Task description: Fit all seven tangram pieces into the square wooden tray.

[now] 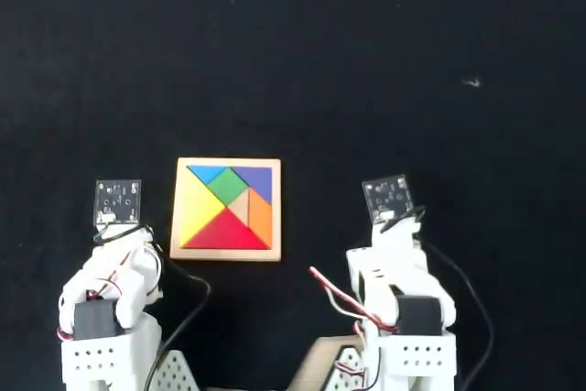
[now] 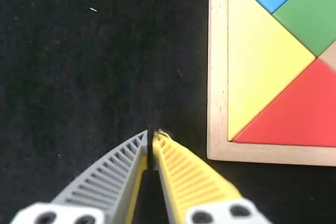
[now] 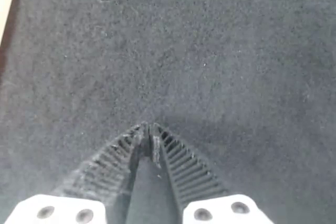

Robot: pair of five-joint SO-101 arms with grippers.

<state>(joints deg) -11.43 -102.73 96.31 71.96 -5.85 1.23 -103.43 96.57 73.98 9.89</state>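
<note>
Here's the square wooden tray (image 1: 226, 255), sitting flat on the worktop (image 1: 412, 89) between my two arms, and it looks full. Yellow triangle (image 1: 195, 212), red triangle (image 1: 224, 232), blue triangle (image 1: 207, 172), green square (image 1: 228, 186), a purple piece (image 1: 260, 180), an orange piece (image 1: 262, 219) and a small tan triangle (image 1: 239, 209): that's seven, edge to edge, no bare floor showing inside the rim. I judge the job as good as done.

These pieces read as thin, stiff painted wood, so they should be light, with slick faces. Lying flush, they give me no edge to pinch. If one needs nudging, I'd press down on its face and slide it. The tray itself is rigid and probably light, and the raised outer rim is the place to grip it.

My left end effector (image 2: 152, 137) is pinched closed on nothing, tips meeting, low over the dark cloth just beside the tray's near corner and not touching it. My right end effector (image 3: 148, 128) is closed and empty too, over bare cloth on the tray's other side.
</note>
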